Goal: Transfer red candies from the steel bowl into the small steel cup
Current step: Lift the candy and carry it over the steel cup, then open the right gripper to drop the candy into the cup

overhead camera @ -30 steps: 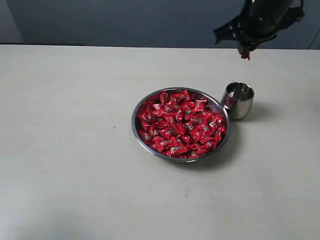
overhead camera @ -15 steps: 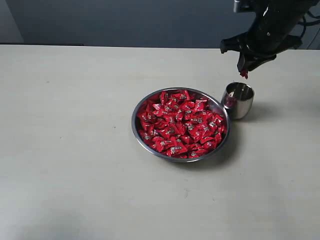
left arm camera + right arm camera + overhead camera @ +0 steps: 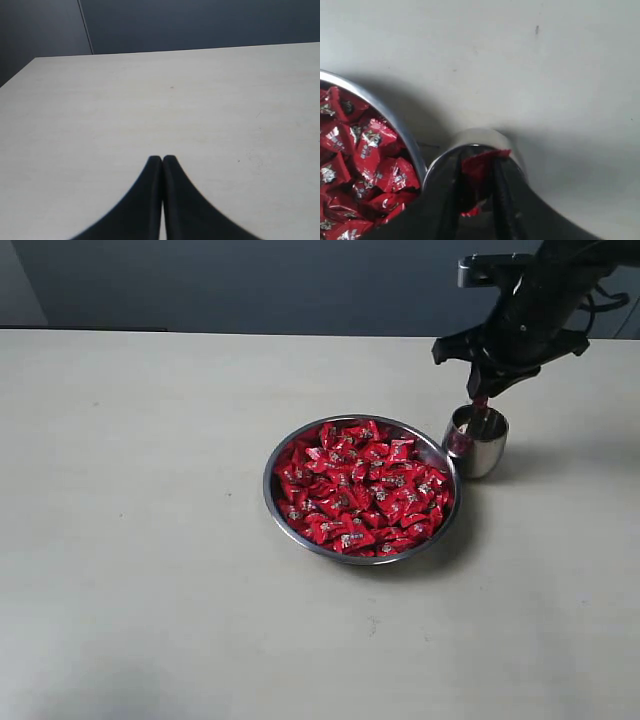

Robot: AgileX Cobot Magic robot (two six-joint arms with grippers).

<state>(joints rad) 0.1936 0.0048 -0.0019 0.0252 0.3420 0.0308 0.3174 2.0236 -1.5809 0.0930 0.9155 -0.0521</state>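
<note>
As it hangs over the small steel cup (image 3: 487, 456), right hand (image 3: 477, 172) narrowly pinching one red candy (image 3: 483, 160).

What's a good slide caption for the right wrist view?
Right gripper holds a red candy over the steel cup beside the bowl.

- right hand (image 3: 480, 400): matte black, on a bulky black wrist (image 3: 530, 312).
- a grey block (image 3: 490, 268) sits on top of that wrist; a thin black cable (image 3: 608, 298) loops out on its right side.
- its fingers (image 3: 506, 210): chunky, black, angular.
- left hand (image 3: 162, 160): two black fingers, broad-based, tapering to rounded tips.
</note>
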